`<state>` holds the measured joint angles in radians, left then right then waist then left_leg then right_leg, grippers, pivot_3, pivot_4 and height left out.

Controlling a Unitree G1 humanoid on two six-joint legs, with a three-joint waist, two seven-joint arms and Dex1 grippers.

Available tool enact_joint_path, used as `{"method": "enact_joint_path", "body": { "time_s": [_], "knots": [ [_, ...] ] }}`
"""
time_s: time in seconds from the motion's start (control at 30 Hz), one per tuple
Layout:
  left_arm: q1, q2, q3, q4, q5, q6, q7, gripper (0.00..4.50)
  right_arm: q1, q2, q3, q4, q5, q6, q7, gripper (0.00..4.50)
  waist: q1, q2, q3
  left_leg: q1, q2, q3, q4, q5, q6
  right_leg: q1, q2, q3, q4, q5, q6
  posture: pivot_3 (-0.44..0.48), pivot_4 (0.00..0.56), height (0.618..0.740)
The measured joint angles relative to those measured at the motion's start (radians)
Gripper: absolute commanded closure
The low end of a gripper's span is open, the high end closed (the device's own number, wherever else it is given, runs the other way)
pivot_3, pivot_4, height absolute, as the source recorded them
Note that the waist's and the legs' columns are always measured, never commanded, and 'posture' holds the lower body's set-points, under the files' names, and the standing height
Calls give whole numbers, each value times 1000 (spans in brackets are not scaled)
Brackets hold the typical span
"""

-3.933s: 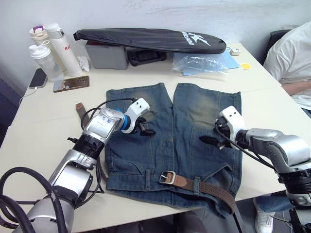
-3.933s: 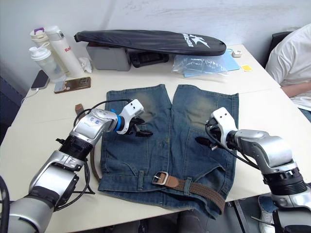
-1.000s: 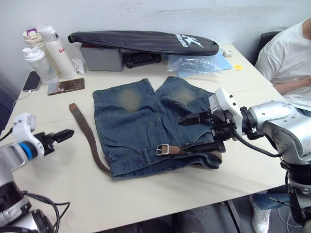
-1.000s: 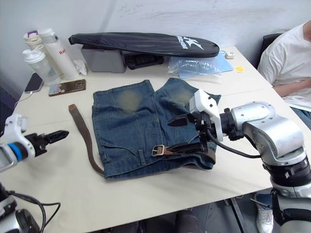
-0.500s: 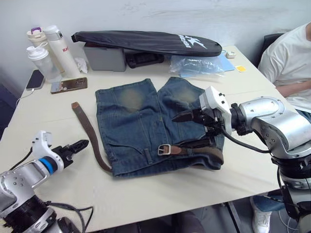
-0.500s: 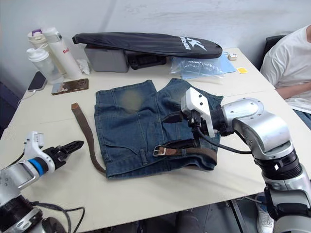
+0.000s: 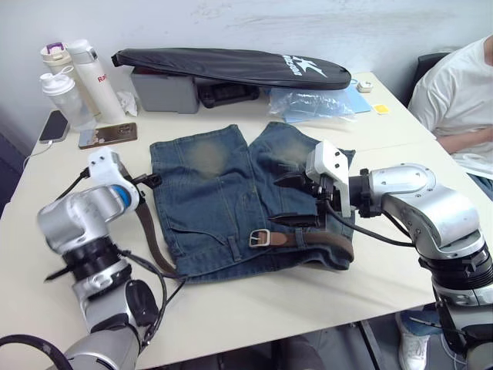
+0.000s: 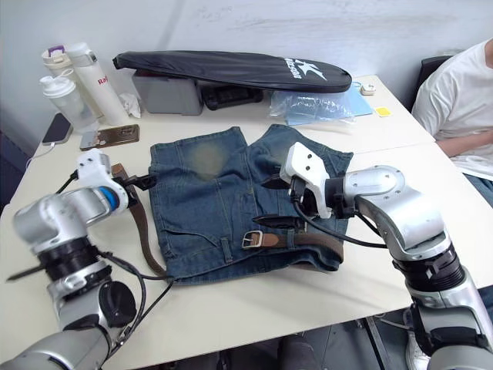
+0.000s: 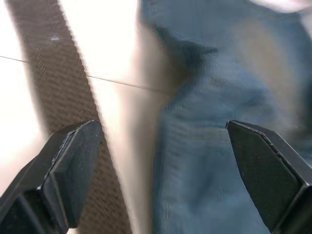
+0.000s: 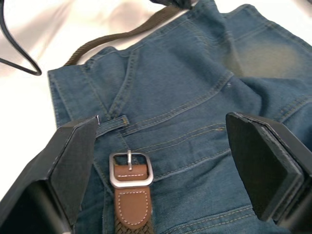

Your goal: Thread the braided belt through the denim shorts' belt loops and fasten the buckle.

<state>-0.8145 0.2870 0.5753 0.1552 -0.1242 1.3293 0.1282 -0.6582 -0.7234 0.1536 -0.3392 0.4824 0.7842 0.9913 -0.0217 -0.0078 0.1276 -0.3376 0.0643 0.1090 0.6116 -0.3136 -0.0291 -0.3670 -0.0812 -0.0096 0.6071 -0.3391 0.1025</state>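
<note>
The denim shorts [image 7: 219,196] lie flat mid-table, with their right side bunched. The braided belt [image 7: 152,240] runs down the table along the shorts' left edge, passes under the waistband and comes out at the silver buckle [image 7: 260,237] with its brown strap. A belt loop [image 10: 111,125] sits just left of the buckle [image 10: 130,169]. My left gripper [image 9: 163,161] hovers open over the belt [image 9: 63,97] and the shorts' edge [image 9: 219,122]. My right gripper [image 7: 281,200] is open well above the waistband by the buckle, holding nothing.
Bottles [image 7: 73,85], two phones [image 7: 108,135], a grey box [image 7: 166,89], a black racket bag [image 7: 231,65] and a clear plastic bag [image 7: 316,104] line the far side. A person in white [image 7: 454,100] sits at the right. The table edge [image 7: 254,327] is near.
My left gripper has swung up from the near left of the table to the belt's free end beside the shorts. The right gripper has edged slightly left over the buckle.
</note>
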Motion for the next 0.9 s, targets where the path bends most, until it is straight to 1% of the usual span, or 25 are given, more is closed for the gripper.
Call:
{"method": "enact_joint_path", "body": {
  "time_s": [0.03, 0.1, 0.3, 0.4, 0.47, 0.63, 0.73, 0.83, 0.9],
  "knots": [
    [-18, 1, -5, 51, 25, -19, 43, 0, 9, -7, -8, -11, 0, 0, -9, 84, -1, 0, 0, 0, 0, 1, 0, 0, 0, -1, 0, 0, 0, 0, 0, 0, 150, 740],
    [-42, 2, -4, 106, 45, -51, 84, 0, 22, -19, -19, -15, 0, 1, -20, 84, -3, -1, 0, -1, 1, 1, 0, 0, 0, -2, 0, 0, 1, 0, 0, 0, 150, 740],
    [-113, 40, -2, 291, 86, -307, 214, 0, 40, -22, -48, -41, 1, 21, -65, 84, -1, -1, 0, -1, 1, 1, 0, 1, -3, -3, 1, 0, 2, 0, 0, 0, 150, 740],
    [-150, 41, -2, 371, 86, -383, 258, 0, 40, -22, -48, -49, 3, 29, -77, 84, 7, -1, 0, -1, 1, 2, 0, 1, -3, -3, 2, 0, 2, 0, 0, 0, 150, 740],
    [-171, 44, -5, 453, 84, -428, 268, 0, 40, -23, -49, -53, 3, 35, -89, 84, 17, -1, 0, -1, 0, 2, 0, 1, -3, -4, 2, -2, 2, 0, 0, 0, 150, 740],
    [-188, 49, -26, 622, 81, -518, 279, 0, 40, -34, -49, -67, 4, 49, -102, 84, 23, -1, 1, -2, -1, 2, 0, 1, -3, -4, 3, -3, 3, 0, 0, 0, 150, 740],
    [-207, 76, -63, 703, 81, -567, 259, 0, 40, -44, -49, -76, 3, 51, -114, 84, 23, -1, 0, -1, -1, 3, 0, 1, -3, -5, 3, -6, 3, 0, 0, 0, 150, 740],
    [-222, 86, -91, 747, 81, -592, 247, 0, 40, -54, -49, -89, 3, 53, -119, 84, 24, 0, 0, -1, -1, 3, 0, 2, -3, -5, 3, -9, 3, 0, 0, 0, 150, 740],
    [-225, 89, -107, 762, 81, -605, 243, 511, 40, -55, -49, -91, 3, 53, -122, 0, 25, 0, 0, -1, -1, 3, 1, 2, -3, -5, 2, -9, 3, 0, 0, 0, 150, 740]
  ]
}}
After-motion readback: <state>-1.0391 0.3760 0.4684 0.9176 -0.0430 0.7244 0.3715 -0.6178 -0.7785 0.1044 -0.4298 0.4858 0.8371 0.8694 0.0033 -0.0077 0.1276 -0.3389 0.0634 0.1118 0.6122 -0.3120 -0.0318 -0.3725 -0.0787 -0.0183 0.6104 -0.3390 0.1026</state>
